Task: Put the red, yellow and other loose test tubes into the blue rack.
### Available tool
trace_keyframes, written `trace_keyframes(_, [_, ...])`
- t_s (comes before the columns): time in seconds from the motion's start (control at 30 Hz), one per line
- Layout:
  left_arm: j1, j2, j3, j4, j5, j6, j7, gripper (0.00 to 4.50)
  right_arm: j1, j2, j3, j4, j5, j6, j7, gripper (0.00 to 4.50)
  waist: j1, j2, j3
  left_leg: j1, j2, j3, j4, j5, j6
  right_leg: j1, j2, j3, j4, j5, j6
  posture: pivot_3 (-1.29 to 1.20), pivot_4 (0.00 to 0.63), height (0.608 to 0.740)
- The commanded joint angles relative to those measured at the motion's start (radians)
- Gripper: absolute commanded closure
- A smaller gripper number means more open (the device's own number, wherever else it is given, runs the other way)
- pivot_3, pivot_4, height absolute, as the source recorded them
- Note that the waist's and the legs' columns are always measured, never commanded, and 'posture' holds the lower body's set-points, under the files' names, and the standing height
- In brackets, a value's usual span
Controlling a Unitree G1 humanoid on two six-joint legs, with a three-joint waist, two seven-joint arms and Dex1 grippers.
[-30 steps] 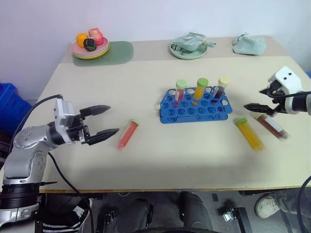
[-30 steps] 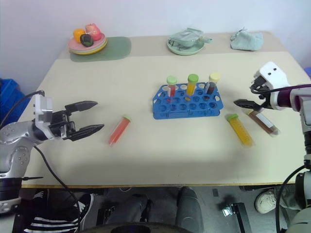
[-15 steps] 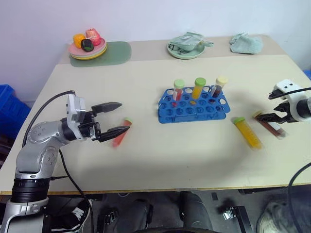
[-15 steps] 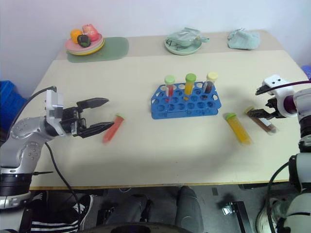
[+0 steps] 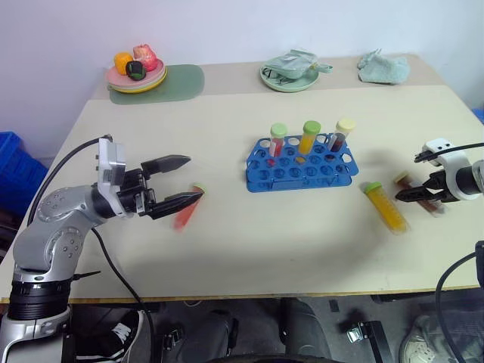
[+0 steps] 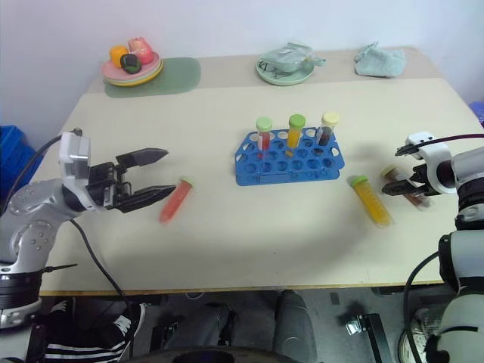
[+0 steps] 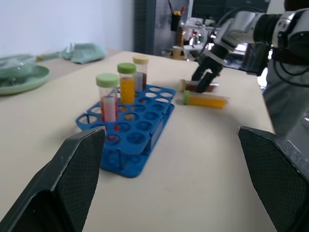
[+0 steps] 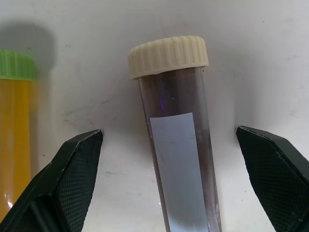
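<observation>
Dark tube [image 8: 179, 145] lies flat between the right gripper's [image 6: 398, 169] wide-open, empty jaws, ready for grabbing; left gripper [image 5: 178, 181] open, empty too.

My silver-grey jointed left arm [image 5: 57, 223] trails a black cable; my black two-fingered left gripper [image 5: 181, 181] has textured pads.

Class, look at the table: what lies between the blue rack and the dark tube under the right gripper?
A yellow-orange tube lies flat between the blue rack and the dark tube, seen in the head views.
</observation>
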Motion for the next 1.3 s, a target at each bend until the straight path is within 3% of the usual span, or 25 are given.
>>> trace_keyframes(0.03, [0.006, 0.029, 0.013, -0.043, -0.006, 0.010, -0.010, 0.02, -0.029, 0.005, -0.001, 0.015, -0.018, -0.010, 0.015, 0.00, -0.003, 0.000, 0.000, 0.000, 0.000, 0.000, 0.000, 0.000, 0.000, 0.000, 0.000, 0.000, 0.000, 0.000, 0.000, 0.00, 0.150, 0.740])
trace_keyframes(0.13, [0.009, 0.036, 0.008, -0.051, 0.000, 0.012, -0.007, 0.00, -0.029, 0.014, 0.002, 0.017, -0.031, -0.025, 0.019, 0.91, -0.007, 0.000, 0.000, 0.000, 0.000, 0.000, 0.000, 0.000, 0.000, 0.000, 0.000, 0.000, 0.000, 0.000, 0.000, 0.00, 0.150, 0.740])
trace_keyframes(0.27, [0.008, 0.035, 0.007, -0.063, -0.002, 0.017, 0.007, 0.00, -0.024, 0.014, 0.006, 0.010, -0.049, -0.050, 0.015, 2.86, -0.016, 0.000, 0.000, 0.000, 0.000, 0.000, 0.000, 0.000, 0.000, 0.000, 0.000, 0.000, 0.000, 0.000, 0.000, 0.00, 0.150, 0.740])
trace_keyframes(0.4, [0.011, 0.035, 0.006, -0.074, -0.003, 0.021, 0.020, 0.00, -0.013, -0.006, -0.005, -0.041, -0.045, -0.070, 0.052, 2.86, -0.016, 0.000, 0.000, 0.000, 0.000, 0.000, 0.000, 0.000, 0.000, 0.000, 0.000, 0.000, 0.000, 0.000, 0.000, 0.00, 0.150, 0.740])
trace_keyframes(0.6, [0.006, 0.030, 0.008, -0.063, 0.004, 0.013, 0.026, 0.00, 0.136, -0.096, -0.132, -0.343, 0.090, -0.122, 0.174, 2.86, -0.013, 0.001, 0.000, -0.001, 0.000, 0.000, 0.000, 0.000, 0.000, 0.000, 0.000, 0.000, 0.000, 0.000, 0.000, 0.00, 0.150, 0.740])
trace_keyframes(0.87, [-0.035, 0.030, 0.002, -0.007, 0.020, -0.005, 0.002, 0.00, 0.287, -0.095, -0.437, -0.695, 0.385, 0.149, 0.157, 2.86, -0.014, 0.001, 0.000, 0.000, 0.000, 0.000, 0.000, 0.000, 0.000, 0.000, 0.000, 0.000, 0.000, 0.000, 0.000, 0.00, 0.150, 0.740])
trace_keyframes(1.0, [-0.061, 0.023, -0.009, 0.036, 0.037, -0.025, -0.022, 0.00, 0.361, 0.076, -0.664, -0.913, 0.578, 0.171, 0.025, 2.86, -0.015, 0.000, 0.000, 0.000, 0.001, 0.000, 0.000, 0.000, 0.000, 0.001, 0.002, 0.001, 0.000, 0.000, 0.000, 0.00, 0.150, 0.740])
trace_keyframes(1.1, [-0.070, 0.021, -0.011, 0.054, 0.042, -0.036, -0.033, 0.00, 0.396, 0.234, -0.762, -1.058, 0.663, 0.148, -0.129, 2.86, -0.013, 0.000, 0.000, 0.001, 0.003, 0.001, 0.000, -0.001, 0.000, 0.001, 0.004, 0.001, -0.001, 0.001, -0.001, 0.00, 0.150, 0.740])
trace_keyframes(1.3, [-0.072, 0.017, -0.005, 0.088, 0.055, -0.058, -0.047, 0.00, 0.457, 0.512, -0.789, -1.212, 0.710, -0.032, -0.387, 2.86, -0.013, 0.000, 0.000, 0.001, 0.004, 0.001, 0.000, -0.001, -0.001, 0.000, 0.006, 0.003, 0.000, 0.001, -0.001, 0.00, 0.150, 0.740])
